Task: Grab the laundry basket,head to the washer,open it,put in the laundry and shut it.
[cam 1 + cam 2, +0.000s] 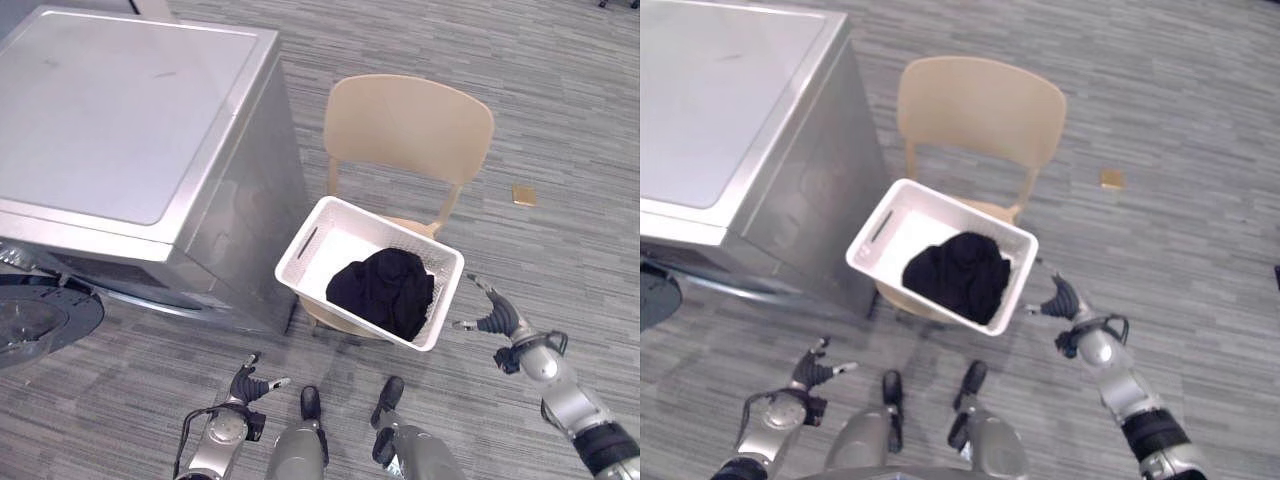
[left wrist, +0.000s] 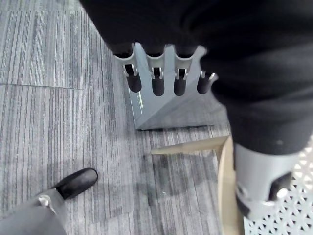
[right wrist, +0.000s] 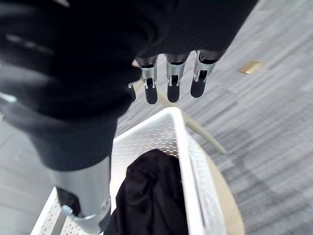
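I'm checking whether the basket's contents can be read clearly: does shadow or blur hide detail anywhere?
Left eye view: the black laundry in the white basket reads as one dark mass with folds barely visible. Right wrist view: the right hand cover is near and blurred, the basket mesh sharp.

Head stereo pair looks steeply down; wrist cameras sit close behind fingers; all share basket (image 1: pixel 310 262) and chair (image 1: pixel 408 125).

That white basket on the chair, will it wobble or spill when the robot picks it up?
The white basket looks like stiff perforated plastic, so it should keep its shape. It holds one dark garment bunched toward one end, so it is probably light but may tilt that way. It overhangs the chair, so a nudge might slide it.
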Controlling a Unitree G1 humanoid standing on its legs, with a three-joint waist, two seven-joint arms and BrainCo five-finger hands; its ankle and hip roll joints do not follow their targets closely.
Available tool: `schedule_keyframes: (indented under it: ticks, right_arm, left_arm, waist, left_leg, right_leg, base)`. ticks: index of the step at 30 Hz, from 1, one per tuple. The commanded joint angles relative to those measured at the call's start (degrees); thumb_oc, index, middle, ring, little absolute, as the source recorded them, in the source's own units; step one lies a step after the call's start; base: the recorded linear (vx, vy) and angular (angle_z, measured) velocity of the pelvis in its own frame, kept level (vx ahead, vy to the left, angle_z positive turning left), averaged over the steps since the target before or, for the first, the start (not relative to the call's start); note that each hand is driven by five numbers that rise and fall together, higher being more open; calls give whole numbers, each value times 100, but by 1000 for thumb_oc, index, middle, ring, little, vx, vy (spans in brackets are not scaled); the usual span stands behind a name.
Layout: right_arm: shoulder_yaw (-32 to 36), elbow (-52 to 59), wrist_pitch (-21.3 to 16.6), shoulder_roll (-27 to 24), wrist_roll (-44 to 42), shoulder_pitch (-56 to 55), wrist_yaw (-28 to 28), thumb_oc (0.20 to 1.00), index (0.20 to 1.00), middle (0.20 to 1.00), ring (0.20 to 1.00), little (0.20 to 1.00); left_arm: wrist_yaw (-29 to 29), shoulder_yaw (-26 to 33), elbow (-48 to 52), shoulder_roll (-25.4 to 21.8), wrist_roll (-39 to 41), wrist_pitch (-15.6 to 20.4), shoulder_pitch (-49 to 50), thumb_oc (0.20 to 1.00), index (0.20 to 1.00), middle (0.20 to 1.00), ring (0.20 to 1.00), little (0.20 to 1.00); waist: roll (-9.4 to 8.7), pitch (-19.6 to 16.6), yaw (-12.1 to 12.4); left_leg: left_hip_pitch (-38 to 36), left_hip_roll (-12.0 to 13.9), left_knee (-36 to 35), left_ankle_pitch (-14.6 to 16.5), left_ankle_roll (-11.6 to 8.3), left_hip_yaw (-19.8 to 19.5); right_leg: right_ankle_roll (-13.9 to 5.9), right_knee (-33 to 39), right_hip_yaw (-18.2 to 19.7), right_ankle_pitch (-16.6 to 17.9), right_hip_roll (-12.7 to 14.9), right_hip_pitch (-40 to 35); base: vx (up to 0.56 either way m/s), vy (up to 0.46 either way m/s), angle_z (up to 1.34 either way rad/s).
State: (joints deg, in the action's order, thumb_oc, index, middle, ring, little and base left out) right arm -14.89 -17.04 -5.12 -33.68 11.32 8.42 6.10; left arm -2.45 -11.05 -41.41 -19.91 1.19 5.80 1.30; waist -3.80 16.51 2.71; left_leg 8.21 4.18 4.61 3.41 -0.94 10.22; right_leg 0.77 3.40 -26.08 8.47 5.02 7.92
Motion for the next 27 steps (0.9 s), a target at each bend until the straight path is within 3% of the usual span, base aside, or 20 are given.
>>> schedule_keyframes:
  ticks: [1,4,5,10,17,26,27]
  right_arm:
    - [-221,-145,-189,-126,377,214,105,1000,1000,1000,1000,1000]
    - [-516,-653,-130,-42,444,769,223,1000,1000,1000,1000,1000]
    - [-835,-1260,-40,-31,558,1350,375,1000,1000,1000,1000,1000]
    - [-1418,-2476,216,-162,1098,2403,695,1000,1000,1000,1000,1000]
    - [-1750,-4327,617,-131,1309,3468,1118,1000,1000,1000,1000,1000]
    - [-2203,-5061,747,-30,1392,3922,963,1000,1000,1000,1000,1000]
    - [-2130,-4968,719,151,1132,3905,921,338,338,338,338,338]
  left_arm:
    - [-84,24,139,-379,-184,217,96,1000,1000,1000,1000,1000]
    - [-102,71,126,-507,-123,241,79,1000,1000,1000,1000,1000]
    - [-163,52,88,-581,-28,278,11,1000,1000,1000,1000,1000]
    - [-336,-38,37,-634,229,383,-134,1000,1000,1000,1000,1000]
    - [-587,-245,-36,-535,623,466,-470,1000,1000,1000,1000,1000]
    - [-654,-532,44,-385,805,455,-816,1000,1000,1000,1000,1000]
    - [-684,-559,-1,-351,778,443,-913,1000,1000,1000,1000,1000]
  waist:
    - [-6,-236,201]
    - [-61,-159,404]
    - [-73,-69,579]
    - [-39,115,791]
    - [148,390,964]
    - [390,672,1047]
    - [402,713,1037]
  left_leg:
    - [208,-240,305,163,33,-72]
    - [300,-304,350,191,80,-92]
    - [417,-336,412,211,100,-133]
    - [659,-373,409,142,74,-211]
    - [1107,-438,177,-210,7,-325]
    - [1465,-504,-63,-532,-46,-530]
    - [1479,-511,-96,-562,-48,-555]
  right_leg:
    - [-761,-962,490,-1268,380,-223]
    - [-791,-1134,632,-1250,443,-64]
    - [-802,-1198,719,-1208,468,89]
    - [-820,-1181,765,-1110,468,322]
    - [-841,-1109,764,-967,420,793]
    - [-838,-1180,672,-937,399,1267]
    - [-835,-1198,675,-932,394,1317]
  base:
    - [103,123,-6]
    - [88,99,-10]
    - [55,53,-3]
    - [12,23,-1]
    - [-39,-2,6]
    - [-40,-22,7]
    - [-34,-50,20]
